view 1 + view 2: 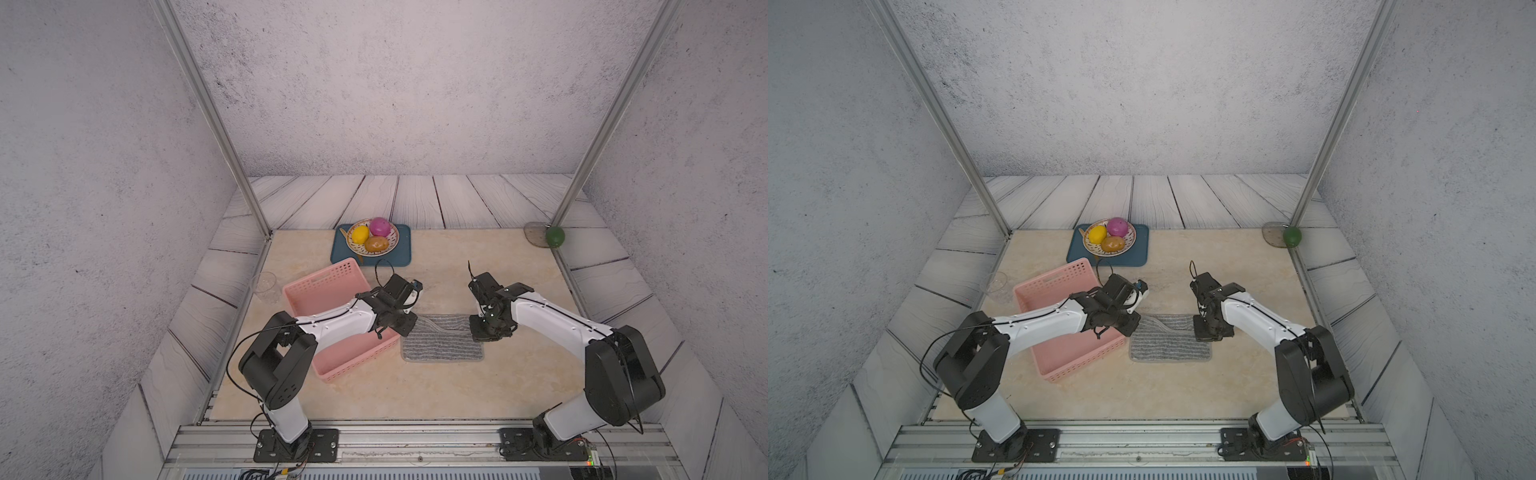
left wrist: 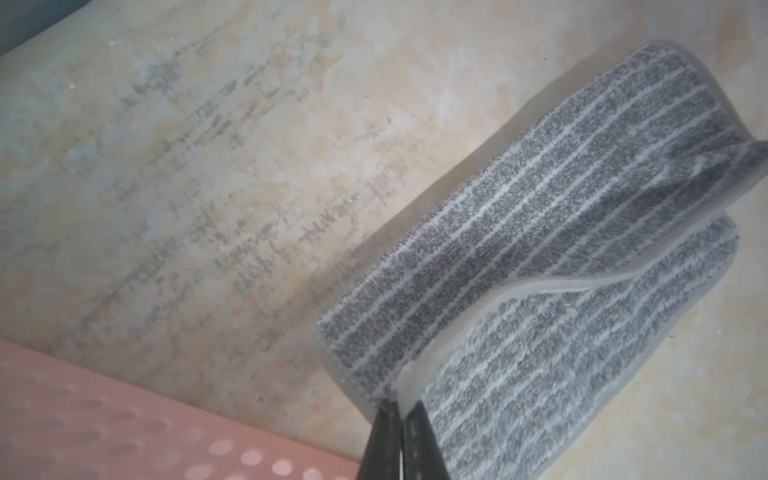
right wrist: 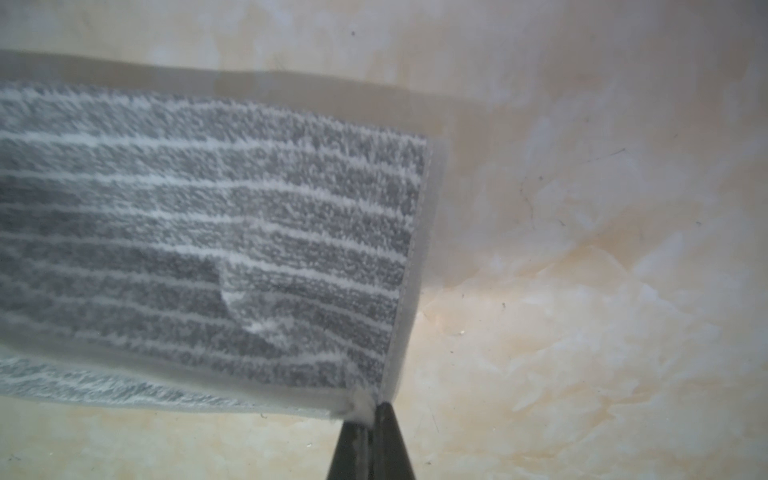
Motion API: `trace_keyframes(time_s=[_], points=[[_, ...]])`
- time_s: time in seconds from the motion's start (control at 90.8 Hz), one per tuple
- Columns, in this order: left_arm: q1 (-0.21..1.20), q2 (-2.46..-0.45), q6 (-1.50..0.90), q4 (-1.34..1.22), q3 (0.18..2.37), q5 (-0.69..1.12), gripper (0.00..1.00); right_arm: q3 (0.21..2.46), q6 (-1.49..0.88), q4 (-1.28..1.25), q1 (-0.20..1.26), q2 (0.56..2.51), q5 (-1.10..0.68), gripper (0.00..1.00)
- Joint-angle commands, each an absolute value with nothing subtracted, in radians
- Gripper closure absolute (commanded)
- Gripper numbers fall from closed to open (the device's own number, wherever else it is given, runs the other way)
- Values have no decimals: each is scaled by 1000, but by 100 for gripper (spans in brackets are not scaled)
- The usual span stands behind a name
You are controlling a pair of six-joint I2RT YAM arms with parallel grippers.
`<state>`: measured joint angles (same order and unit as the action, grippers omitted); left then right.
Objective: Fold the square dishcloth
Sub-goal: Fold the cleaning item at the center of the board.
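The square dishcloth [image 1: 440, 343] [image 1: 1167, 343], grey with thin white stripes, lies on the beige tabletop between the two arms, its far half lifted and curled over the near half. My left gripper [image 2: 397, 405] is shut on one lifted corner of the dishcloth [image 2: 540, 232]. My right gripper [image 3: 372, 409] is shut on the other lifted corner of the dishcloth [image 3: 208, 232]. In both top views the left gripper [image 1: 409, 326] [image 1: 1133, 324] sits at the cloth's left edge and the right gripper [image 1: 478, 332] [image 1: 1202, 332] at its right edge.
A pink perforated basket [image 1: 332, 291] [image 1: 1059, 282] stands just left of the cloth, under the left arm. Behind it a blue tray [image 1: 403, 249] holds a plate of fruit [image 1: 372, 237]. A clear glass [image 1: 264, 286] stands at the left edge, a green ball [image 1: 555, 237] at the far right.
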<state>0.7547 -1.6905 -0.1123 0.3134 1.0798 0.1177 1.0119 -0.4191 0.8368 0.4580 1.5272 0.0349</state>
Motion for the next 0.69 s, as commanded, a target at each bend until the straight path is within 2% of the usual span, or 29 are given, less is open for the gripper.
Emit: trace_keyframes(time_s=[0.0,0.143,0.683], points=[[756,-1648,-100,335,1043,115,100,995,-438,861,470,1496,29,100],[770,-1625,-84,319,1015,150,100,987,-451,875,476,1484,44,100],[872,-1494,-105,225,872,62,100,952,-457,921,479,1400,60,100]])
